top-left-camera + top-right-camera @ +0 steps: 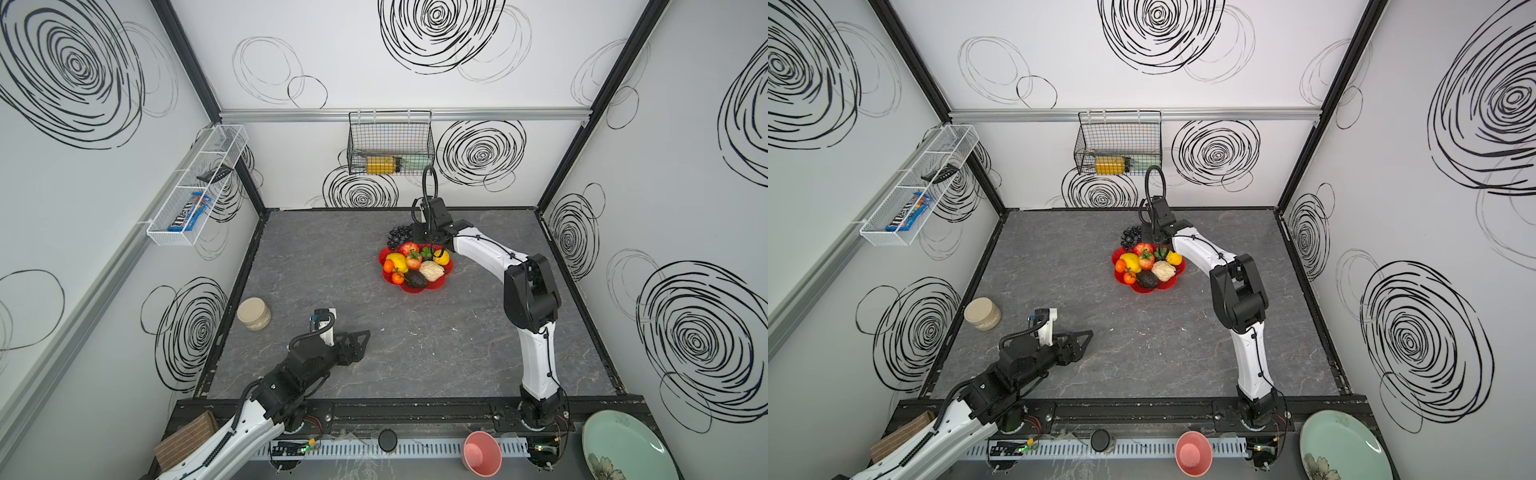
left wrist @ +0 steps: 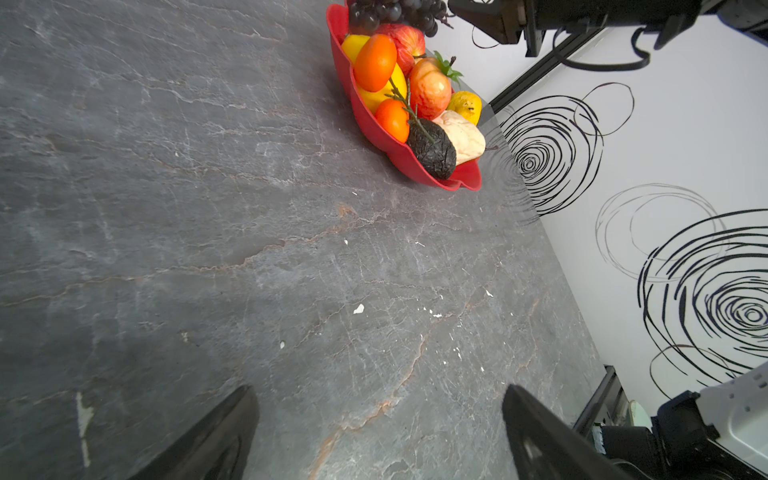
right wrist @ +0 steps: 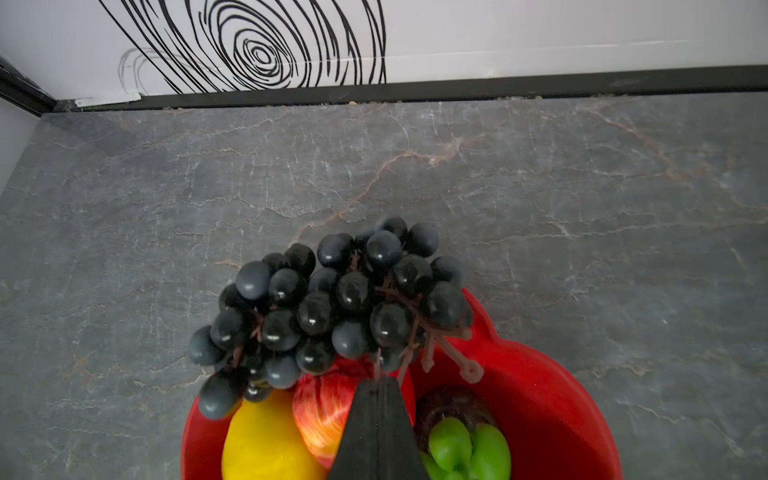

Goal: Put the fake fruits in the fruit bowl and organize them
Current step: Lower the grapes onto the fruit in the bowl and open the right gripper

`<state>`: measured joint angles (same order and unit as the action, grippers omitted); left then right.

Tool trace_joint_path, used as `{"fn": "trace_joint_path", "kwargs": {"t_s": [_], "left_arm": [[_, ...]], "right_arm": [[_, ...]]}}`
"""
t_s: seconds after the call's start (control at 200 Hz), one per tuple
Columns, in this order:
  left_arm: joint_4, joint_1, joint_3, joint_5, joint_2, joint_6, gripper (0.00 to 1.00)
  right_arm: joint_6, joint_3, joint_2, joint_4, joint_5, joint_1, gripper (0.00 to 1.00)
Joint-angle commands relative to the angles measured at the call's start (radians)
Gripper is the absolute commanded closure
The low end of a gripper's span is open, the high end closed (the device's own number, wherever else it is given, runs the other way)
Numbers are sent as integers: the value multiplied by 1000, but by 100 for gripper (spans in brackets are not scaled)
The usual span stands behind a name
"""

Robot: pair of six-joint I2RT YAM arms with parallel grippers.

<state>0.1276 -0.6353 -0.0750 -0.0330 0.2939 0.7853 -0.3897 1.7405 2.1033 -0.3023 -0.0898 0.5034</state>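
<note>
The red fruit bowl (image 1: 432,286) (image 1: 1167,284) stands at the middle back of the table, and it holds an apple (image 1: 409,248), lemons (image 1: 397,262), two small oranges (image 1: 397,277), an avocado (image 1: 415,279), a cream wrinkled fruit (image 1: 431,270) and a mangosteen (image 3: 453,407). My right gripper (image 3: 378,380) (image 1: 417,239) is shut on a thin stem of the dark grape bunch (image 3: 332,299) (image 1: 399,235), which hangs over the bowl's far rim (image 3: 540,399). My left gripper (image 2: 379,390) (image 1: 365,338) stands open over bare table near the front left, far from the bowl (image 2: 399,158).
A round beige jar (image 1: 254,313) stands by the left wall. A pink cup (image 1: 482,453) and a pale green plate (image 1: 623,444) sit beyond the front rail. A black wire basket (image 1: 390,145) hangs on the back wall, and a white rack (image 1: 195,187) on the left wall.
</note>
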Motion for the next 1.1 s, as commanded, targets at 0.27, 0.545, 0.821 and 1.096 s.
{"fn": "trace_joint_path", "kwargs": {"t_s": [0.27,0.545,0.821,1.096], "left_arm": [[-40,12,20,-18,17,-16,4],[-34,14,20,-21,8,-17,4],[-35,17,20,-22,6,-15,4],[-13,16,5,-17,-18,-21,4]], "right_arm": [[-31,-80,-145,86,21,14,100],[-47,-153,-136,112,24,-5,100],[-47,-121,-96,80,45,-17,100],[-43,-89,-81,48,41,-26,83]]}}
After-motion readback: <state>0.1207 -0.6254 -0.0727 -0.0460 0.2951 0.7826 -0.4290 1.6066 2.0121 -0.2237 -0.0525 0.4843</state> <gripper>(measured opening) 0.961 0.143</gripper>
